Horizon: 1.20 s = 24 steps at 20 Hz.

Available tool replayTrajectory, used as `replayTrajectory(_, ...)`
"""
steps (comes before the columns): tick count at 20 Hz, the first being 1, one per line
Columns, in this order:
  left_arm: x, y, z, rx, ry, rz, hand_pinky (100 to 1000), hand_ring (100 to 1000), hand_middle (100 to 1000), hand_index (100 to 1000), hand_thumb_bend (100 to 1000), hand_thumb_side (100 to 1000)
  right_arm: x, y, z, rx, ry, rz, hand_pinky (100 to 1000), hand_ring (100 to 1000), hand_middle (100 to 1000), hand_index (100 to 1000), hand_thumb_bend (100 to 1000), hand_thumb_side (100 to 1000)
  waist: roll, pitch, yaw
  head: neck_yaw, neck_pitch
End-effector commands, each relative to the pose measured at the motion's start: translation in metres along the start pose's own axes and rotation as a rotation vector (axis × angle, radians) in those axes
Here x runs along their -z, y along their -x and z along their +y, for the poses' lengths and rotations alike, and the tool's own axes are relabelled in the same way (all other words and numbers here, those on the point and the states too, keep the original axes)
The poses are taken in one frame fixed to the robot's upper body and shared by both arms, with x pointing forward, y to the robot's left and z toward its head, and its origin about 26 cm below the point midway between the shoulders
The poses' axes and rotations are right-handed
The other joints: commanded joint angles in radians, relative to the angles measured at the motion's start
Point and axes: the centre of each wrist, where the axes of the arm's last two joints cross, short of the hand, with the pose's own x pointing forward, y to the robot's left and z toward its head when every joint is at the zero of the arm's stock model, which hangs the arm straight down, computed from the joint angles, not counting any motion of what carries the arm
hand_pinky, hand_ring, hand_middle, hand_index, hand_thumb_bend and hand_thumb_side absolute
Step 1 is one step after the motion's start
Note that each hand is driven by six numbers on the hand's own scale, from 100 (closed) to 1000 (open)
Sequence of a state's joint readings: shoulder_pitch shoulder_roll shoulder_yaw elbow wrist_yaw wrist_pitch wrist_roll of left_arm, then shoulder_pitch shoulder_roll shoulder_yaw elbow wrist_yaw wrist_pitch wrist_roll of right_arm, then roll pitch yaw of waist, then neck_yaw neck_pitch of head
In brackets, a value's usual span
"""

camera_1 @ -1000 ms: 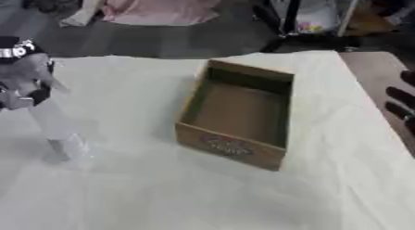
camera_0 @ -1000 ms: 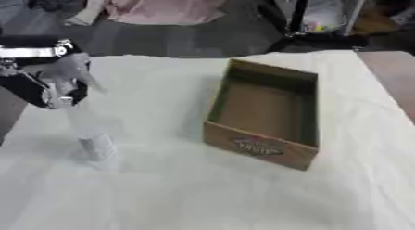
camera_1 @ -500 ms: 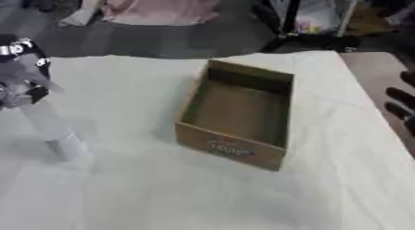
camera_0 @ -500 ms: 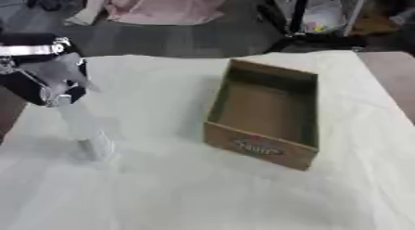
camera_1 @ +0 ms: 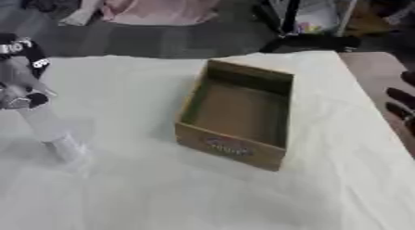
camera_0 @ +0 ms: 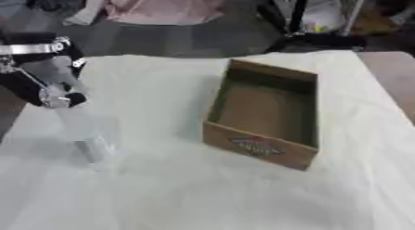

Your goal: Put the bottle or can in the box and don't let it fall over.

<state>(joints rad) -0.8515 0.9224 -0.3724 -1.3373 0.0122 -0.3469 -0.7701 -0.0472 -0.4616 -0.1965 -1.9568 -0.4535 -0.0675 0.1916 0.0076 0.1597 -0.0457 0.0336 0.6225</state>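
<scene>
The white cloth-covered table (camera_0: 203,192) carries an open, empty cardboard box (camera_0: 263,114) right of centre. At the far left, the left hand (camera_0: 45,83) seems curled round the top of a clear bottle (camera_0: 85,131), though blur hides the fingers. Since a second ago the bottle has tilted slightly, still well left of the box: lifting has not begun. The right hand (camera_1: 403,97) idles at the right edge.
</scene>
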Motion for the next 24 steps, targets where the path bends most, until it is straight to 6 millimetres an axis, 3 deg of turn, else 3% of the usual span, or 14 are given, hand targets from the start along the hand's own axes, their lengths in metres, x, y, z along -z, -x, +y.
replayTrajectory(1, -0.009, -0.003, 0.013, 0.118, 0.109, -0.079, 100, 100, 100, 156, 318, 100, 0.002, -0.006, -0.004, -0.016, -0.001, -0.013, 966, 957, 1000, 949, 198, 545, 0.000, -0.010, -0.001, 0.002, -0.010)
replayTrajectory(10, -0.007, -0.004, 0.012, 0.128, 0.110, -0.097, 100, 100, 100, 145, 371, 100, 0.002, -0.005, -0.004, -0.006, 0.002, -0.008, 967, 954, 1000, 949, 194, 548, -0.001, -0.009, -0.002, 0.003, -0.011)
replayTrajectory(24, -0.013, -0.008, 0.026, 0.050, 0.047, -0.062, 100, 100, 112, 193, 264, 100, 0.001, -0.004, -0.004, 0.002, 0.003, -0.001, 967, 951, 1000, 949, 172, 563, 0.000, -0.014, -0.001, 0.002, -0.008)
